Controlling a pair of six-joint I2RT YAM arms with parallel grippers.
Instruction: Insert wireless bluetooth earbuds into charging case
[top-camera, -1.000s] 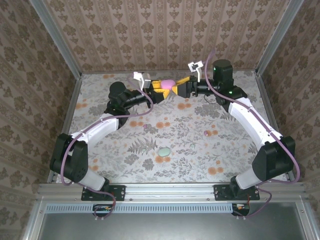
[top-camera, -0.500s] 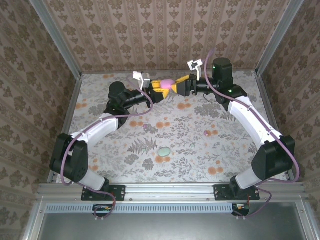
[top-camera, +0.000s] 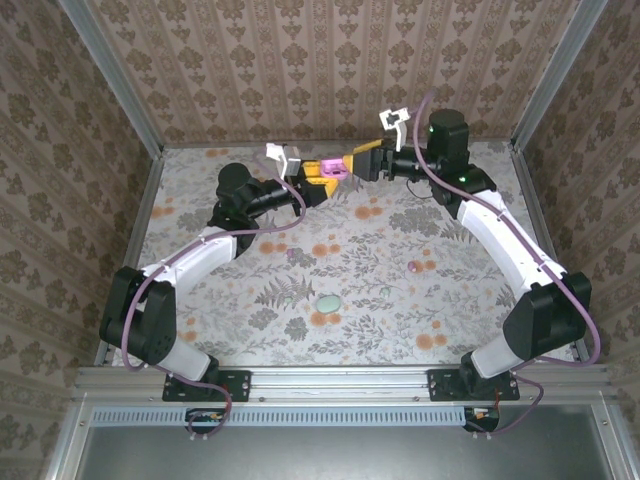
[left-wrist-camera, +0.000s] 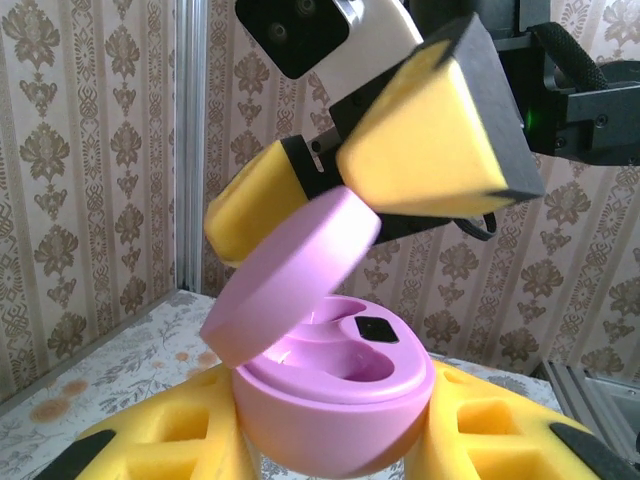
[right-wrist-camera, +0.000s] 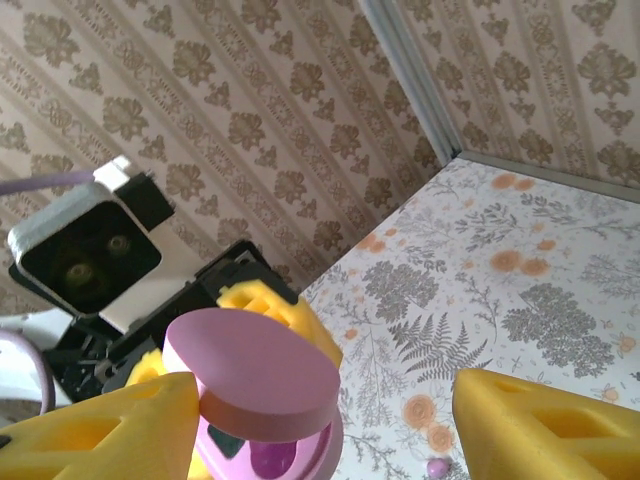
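Observation:
My left gripper (top-camera: 318, 178) is shut on the base of the pink oval charging case (left-wrist-camera: 340, 400), held above the table's far middle. The case's lid (left-wrist-camera: 290, 270) stands tilted up, half open, and shows two hollow sockets. My right gripper (top-camera: 362, 160) is open just beyond it. One of its yellow fingers (left-wrist-camera: 255, 200) is against the lid's far side, the other finger (left-wrist-camera: 430, 130) is above it. The lid (right-wrist-camera: 255, 375) lies beside the left finger (right-wrist-camera: 100, 430). A tiny pinkish earbud (top-camera: 291, 254) lies on the table. A second tiny bud (top-camera: 413, 266) lies to the right.
A mint oval case (top-camera: 328, 303) lies shut on the floral table (top-camera: 380, 320) nearer the front. Patterned walls and a metal frame (top-camera: 150, 190) close in the table on three sides. A small purple bud (right-wrist-camera: 437, 466) shows on the table below the right gripper.
The pink case's lid has swung from shut to half open. My right gripper has lifted and moved slightly toward the far side, with its fingers spread. The left gripper has held still.

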